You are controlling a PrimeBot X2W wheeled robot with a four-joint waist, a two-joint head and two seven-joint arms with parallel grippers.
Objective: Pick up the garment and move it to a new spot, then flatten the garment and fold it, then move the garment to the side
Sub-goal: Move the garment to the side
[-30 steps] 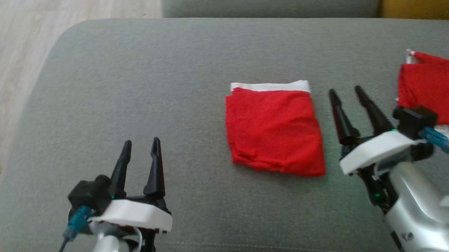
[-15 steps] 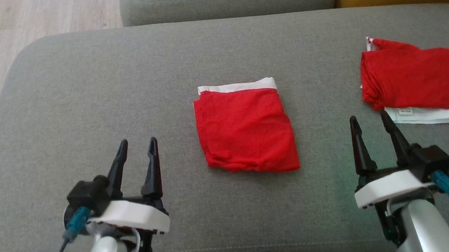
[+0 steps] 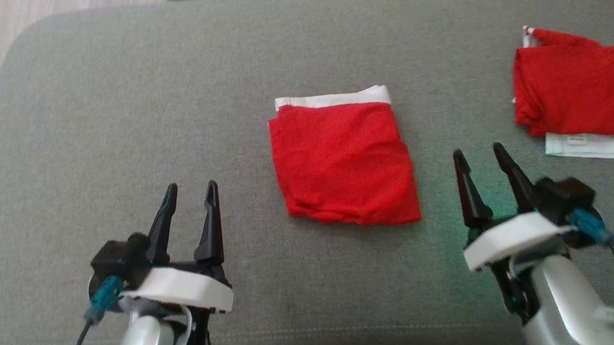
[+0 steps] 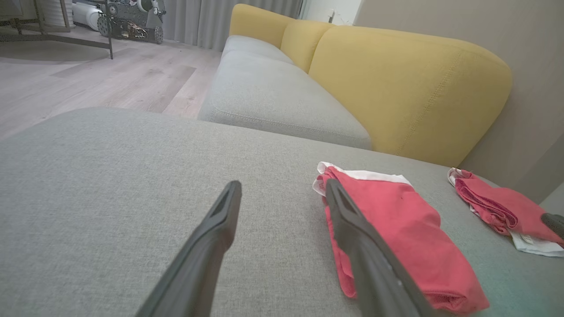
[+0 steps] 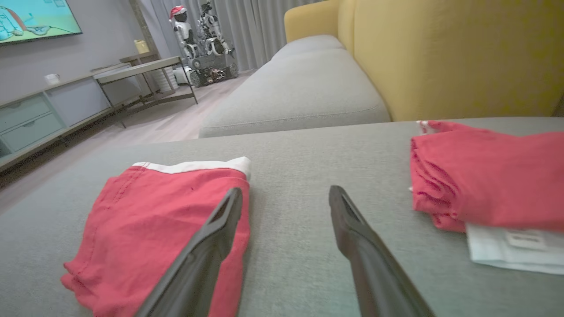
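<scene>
Head view: left end effector (image 3: 191, 186) and right end effector (image 3: 477, 150) gape, flanking garment (image 3: 343, 159); red cloth (image 3: 579, 89), perhaps folded, rightward.

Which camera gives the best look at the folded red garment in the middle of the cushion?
The head view: the folded garment lies whole, seen from above, nothing crossing it. Both wrist views show it low and foreshortened, with a dark finger overlapping one edge.
</scene>
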